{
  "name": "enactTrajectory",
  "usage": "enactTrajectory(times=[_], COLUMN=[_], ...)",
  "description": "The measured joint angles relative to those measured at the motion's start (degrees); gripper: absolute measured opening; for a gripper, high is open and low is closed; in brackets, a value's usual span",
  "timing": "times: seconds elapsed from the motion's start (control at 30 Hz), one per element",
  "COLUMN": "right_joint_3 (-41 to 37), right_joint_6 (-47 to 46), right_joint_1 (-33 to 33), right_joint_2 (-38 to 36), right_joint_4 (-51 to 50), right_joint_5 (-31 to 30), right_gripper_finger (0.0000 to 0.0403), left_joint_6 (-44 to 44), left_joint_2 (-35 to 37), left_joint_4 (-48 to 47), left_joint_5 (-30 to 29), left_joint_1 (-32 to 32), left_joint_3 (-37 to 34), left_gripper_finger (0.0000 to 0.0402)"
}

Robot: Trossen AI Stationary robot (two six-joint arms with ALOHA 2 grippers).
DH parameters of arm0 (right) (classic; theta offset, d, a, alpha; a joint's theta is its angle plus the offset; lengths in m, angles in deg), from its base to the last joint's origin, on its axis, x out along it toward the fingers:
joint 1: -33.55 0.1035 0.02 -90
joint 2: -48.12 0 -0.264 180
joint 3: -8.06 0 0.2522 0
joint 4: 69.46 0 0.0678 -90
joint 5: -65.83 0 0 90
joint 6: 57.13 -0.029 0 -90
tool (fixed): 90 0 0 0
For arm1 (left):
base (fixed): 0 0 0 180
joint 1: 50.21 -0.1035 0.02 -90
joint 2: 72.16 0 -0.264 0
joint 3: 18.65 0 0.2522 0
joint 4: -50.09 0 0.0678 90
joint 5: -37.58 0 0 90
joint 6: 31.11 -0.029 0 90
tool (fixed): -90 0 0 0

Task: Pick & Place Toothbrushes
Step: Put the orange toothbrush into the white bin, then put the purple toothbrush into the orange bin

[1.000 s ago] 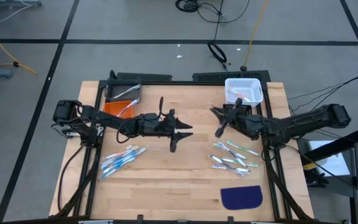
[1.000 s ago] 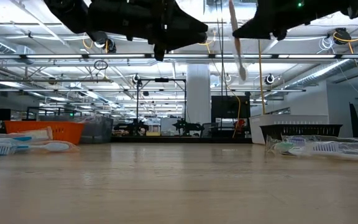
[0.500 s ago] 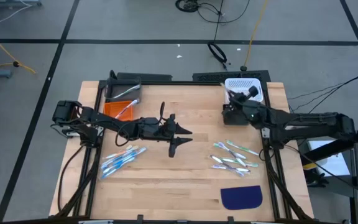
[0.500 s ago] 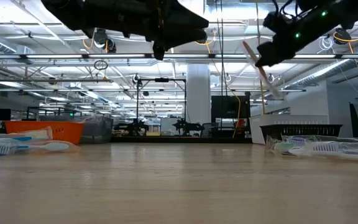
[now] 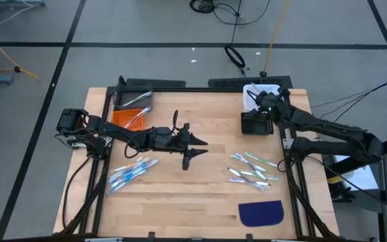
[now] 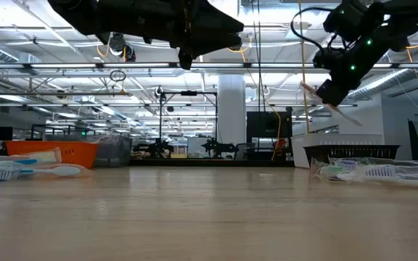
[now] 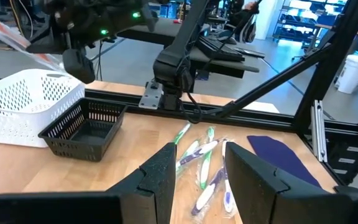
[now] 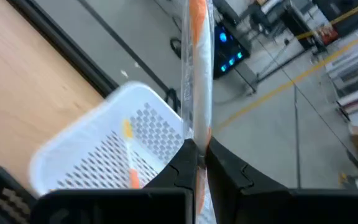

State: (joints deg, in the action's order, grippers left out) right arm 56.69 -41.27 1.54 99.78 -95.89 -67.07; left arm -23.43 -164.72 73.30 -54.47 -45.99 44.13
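Observation:
My right gripper (image 5: 262, 101) hangs above the white perforated basket (image 5: 274, 91) at the table's far right and is shut on a wrapped toothbrush with orange accents (image 8: 197, 56). In the low view this toothbrush (image 6: 312, 90) sticks out of the gripper (image 6: 331, 93) at a slant. One orange-accented toothbrush (image 8: 129, 155) lies in the basket. My left gripper (image 5: 195, 150) hovers open over the table's middle, holding nothing. Two piles of toothbrushes lie flat on the wood, one at the right (image 5: 252, 169) and one at the left (image 5: 132, 171). My right gripper pinches the wrapped toothbrush between its two fingers. The stick lies across the fingers, sticking out on both sides of them. It is lifted clear over the white basket and slants, as the low view shows.
A black mesh basket (image 5: 255, 123) stands just nearer than the white one. An orange bin (image 5: 127, 115) and a dark bin (image 5: 133, 97) sit at the far left. A dark blue half-round mat (image 5: 261, 213) lies near the right front edge. Bare wood spans the middle.
My right gripper has moved from right of the table's middle toward the far right corner, ending over the white basket and carrying the toothbrush along. The toothbrush, which hung almost upright below the gripper, now slants.

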Motion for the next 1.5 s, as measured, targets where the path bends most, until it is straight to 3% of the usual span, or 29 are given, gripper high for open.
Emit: enactTrajectory(times=[0.43, 0.87, 1.27, 1.5], right_joint_3=[0.0, 0.0, 0.0, 0.0], right_joint_6=[1.2, 3.1, 2.0, -0.1], right_joint_1=[-12.7, -15.6, -17.6, -16.9], right_joint_2=[3.5, 8.4, 9.4, 8.7], right_joint_4=[-2.6, -1.7, -0.8, 0.4], right_joint_5=[13.1, 15.4, 16.1, 16.1], right_gripper_finger=[0.0009, 0.0012, 0.0156, 0.0194], left_joint_6=[0.0, 0.1, 0.1, 0.1], left_joint_2=[0.0, 0.0, 0.0, 0.0], left_joint_4=[0.0, -1.2, -1.3, -1.4], left_joint_5=[-0.1, -0.1, -0.1, -0.6], left_joint_1=[0.0, 0.0, 0.0, 0.0], left_joint_3=[0.0, 0.0, 0.0, 0.0], left_gripper_finger=[0.0140, 0.0141, 0.0141, 0.0141])
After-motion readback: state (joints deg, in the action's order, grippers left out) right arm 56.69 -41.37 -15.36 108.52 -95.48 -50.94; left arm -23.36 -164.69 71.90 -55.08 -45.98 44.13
